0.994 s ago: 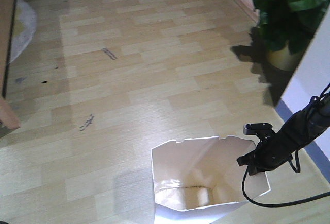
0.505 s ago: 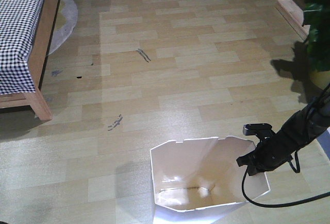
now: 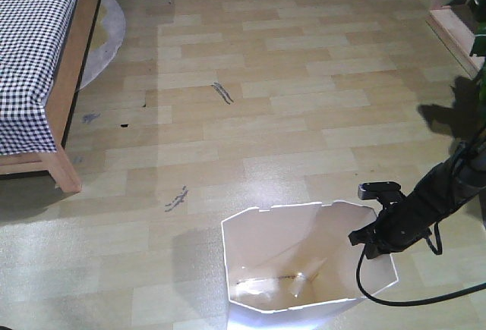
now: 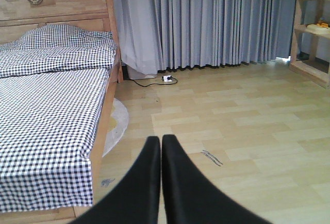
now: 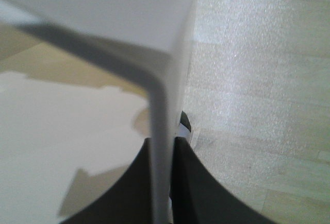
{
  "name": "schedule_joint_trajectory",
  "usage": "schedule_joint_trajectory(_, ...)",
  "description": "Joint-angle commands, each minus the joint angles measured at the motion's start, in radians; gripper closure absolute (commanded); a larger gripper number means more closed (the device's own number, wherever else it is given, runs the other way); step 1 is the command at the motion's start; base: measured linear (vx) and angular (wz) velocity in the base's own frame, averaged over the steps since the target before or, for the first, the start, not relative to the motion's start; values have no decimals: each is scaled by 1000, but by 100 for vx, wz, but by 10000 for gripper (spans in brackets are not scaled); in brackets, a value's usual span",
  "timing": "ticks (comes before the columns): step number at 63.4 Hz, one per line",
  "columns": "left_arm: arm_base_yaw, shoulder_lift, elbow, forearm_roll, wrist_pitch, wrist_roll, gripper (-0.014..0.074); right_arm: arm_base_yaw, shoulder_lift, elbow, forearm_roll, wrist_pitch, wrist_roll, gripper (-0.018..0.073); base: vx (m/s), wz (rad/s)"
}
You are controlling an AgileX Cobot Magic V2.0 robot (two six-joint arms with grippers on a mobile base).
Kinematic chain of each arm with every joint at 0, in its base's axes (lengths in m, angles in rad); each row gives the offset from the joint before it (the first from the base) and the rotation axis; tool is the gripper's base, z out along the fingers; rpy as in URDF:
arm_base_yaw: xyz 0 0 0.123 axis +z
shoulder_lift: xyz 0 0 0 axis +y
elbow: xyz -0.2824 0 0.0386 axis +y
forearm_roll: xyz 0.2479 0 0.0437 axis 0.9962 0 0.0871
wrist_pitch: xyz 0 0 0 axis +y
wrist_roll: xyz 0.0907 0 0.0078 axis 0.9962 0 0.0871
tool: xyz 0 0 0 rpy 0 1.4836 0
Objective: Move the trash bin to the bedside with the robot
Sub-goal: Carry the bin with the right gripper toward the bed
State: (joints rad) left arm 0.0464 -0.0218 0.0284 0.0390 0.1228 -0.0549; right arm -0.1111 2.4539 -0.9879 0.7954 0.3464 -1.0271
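The trash bin (image 3: 292, 258), white and open-topped, stood over the wooden floor (image 3: 304, 117) in the near stretch of the boards, its lower part cut off by the front view, so whether it rested on the floor or hung clear could not be told. Its thin rim showed small notches at the far side, and its inside was empty apart from a few specks at the bottom.

The right gripper (image 3: 370, 243) was clenched on the bin's right-hand rim, at the chamfered far-right corner. In the right wrist view the bin's wall (image 5: 103, 13) ran straight down between the two black fingers (image 5: 193, 183), one inside the bin and one outside, both pressed against it (image 5: 163, 147). A black cable (image 3: 380, 293) looped down from the arm across the bin's outer wall.

The left gripper (image 4: 161, 142) was held over the floor with its fingers closed tip to tip and nothing between them.

The bed frame (image 3: 74, 95), of light wood, stood along the floor's left edge, with the black-and-white checked bedding (image 3: 30, 34) hanging over its side. The bin was well apart from it, with a broad span of bare boards between. A pale round mat (image 3: 106, 34) lay partly under the frame, and two dark scuff marks (image 3: 222, 92) (image 3: 176, 199) crossed the boards between bed and bin. At the floor's far edge hung grey curtains (image 4: 206, 23), with a white power strip (image 4: 166, 78) just below them and a wooden shelf (image 4: 309, 33) at the right edge.
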Motion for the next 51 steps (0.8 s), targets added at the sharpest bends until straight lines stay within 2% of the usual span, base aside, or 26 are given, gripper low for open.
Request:
schedule_joint_trajectory(1,0,-4,-21,-5,-72,-4,603,-1,-75,-9,28,114,-5,568,23,3)
schedule_joint_trajectory(51,0,-4,-21,-5,-72,-4,603,-1,-75,-9,28,114,-5,568,28,4)
